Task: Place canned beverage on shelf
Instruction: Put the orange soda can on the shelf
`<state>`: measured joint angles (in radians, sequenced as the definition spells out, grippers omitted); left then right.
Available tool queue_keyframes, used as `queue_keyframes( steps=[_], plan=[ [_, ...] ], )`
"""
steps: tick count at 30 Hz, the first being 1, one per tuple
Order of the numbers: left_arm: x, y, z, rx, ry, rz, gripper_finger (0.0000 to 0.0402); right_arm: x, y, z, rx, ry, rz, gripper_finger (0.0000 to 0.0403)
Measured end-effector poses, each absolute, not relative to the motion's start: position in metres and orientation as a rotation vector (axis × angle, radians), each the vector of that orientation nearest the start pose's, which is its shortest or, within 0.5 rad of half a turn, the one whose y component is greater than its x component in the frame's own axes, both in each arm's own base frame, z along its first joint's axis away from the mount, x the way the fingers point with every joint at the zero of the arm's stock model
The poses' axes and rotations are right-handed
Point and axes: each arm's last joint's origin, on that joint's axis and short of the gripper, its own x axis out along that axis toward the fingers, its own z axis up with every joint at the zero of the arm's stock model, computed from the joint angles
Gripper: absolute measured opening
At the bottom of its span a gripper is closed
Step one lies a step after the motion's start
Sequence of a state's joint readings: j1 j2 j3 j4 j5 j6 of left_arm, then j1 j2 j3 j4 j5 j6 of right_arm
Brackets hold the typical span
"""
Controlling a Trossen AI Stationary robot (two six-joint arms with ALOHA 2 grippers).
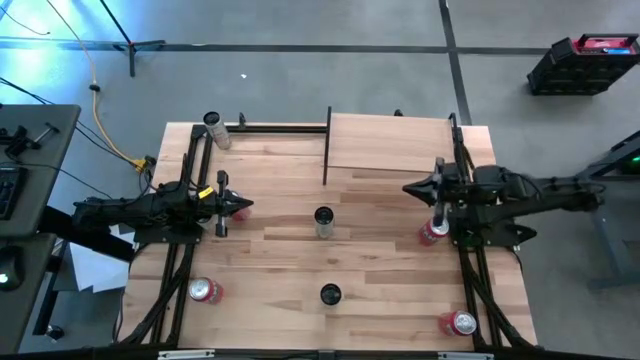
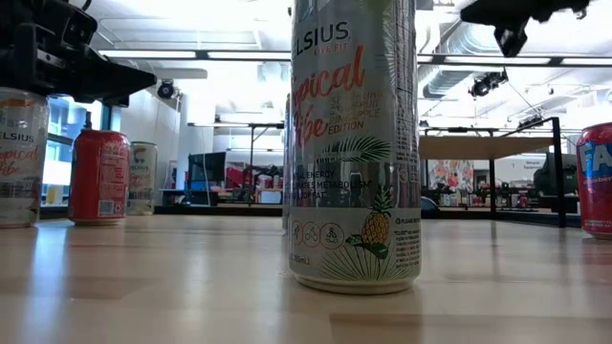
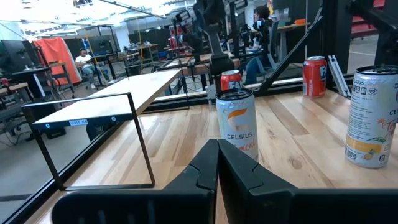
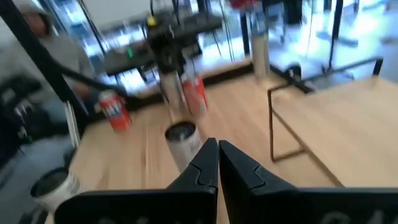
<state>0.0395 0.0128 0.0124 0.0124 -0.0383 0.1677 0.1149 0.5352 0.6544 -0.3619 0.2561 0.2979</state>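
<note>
Both empty and pressed together: left gripper (image 1: 244, 207) and right gripper (image 1: 408, 187), flanking the tall silver can (image 1: 323, 222) mid-table. Only the left one well apart from the pale wood black-framed shelf (image 1: 390, 141). Could topple the can if approached without spreading first.

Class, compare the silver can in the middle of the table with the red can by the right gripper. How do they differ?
The middle can is silver and stands alone in the open; the red can is red and partly hidden under the right gripper. In the left wrist view the silver one looks taller. Both stand upright on the table, off the shelf.
</note>
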Motion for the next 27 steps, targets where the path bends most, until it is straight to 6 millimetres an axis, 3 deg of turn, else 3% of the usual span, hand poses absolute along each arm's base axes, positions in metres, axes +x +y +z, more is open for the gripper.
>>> queue_keyframes(
  steps=[5, 11, 14, 19, 23, 27],
  plan=[
    [0.098, 0.005, 0.168, 0.168, -0.005, 0.078, 0.0003, 0.132, 0.017, 0.333, 0.286, 0.459, -0.212, 0.0],
    [0.098, 0.005, 0.168, 0.168, -0.005, 0.078, 0.0003, 0.137, 0.031, 0.355, 0.322, 0.729, -0.301, 0.0],
    [0.098, 0.005, 0.168, 0.168, -0.005, 0.079, 0.0003, 0.139, 0.039, 0.356, 0.307, 0.868, -0.333, 0.0],
    [0.098, 0.005, 0.168, 0.168, -0.005, 0.078, 0.0003, 0.136, 0.049, 0.338, 0.269, 1.09, -0.428, 0.0004],
    [0.098, 0.005, 0.168, 0.168, -0.005, 0.079, 0.0003, 0.131, 0.051, 0.331, 0.284, 1.218, -0.476, 0.0046],
    [0.098, 0.005, 0.168, 0.168, -0.005, 0.079, 0.0003, 0.128, 0.051, 0.33, 0.317, 1.259, -0.48, 0.0135]
  ],
)
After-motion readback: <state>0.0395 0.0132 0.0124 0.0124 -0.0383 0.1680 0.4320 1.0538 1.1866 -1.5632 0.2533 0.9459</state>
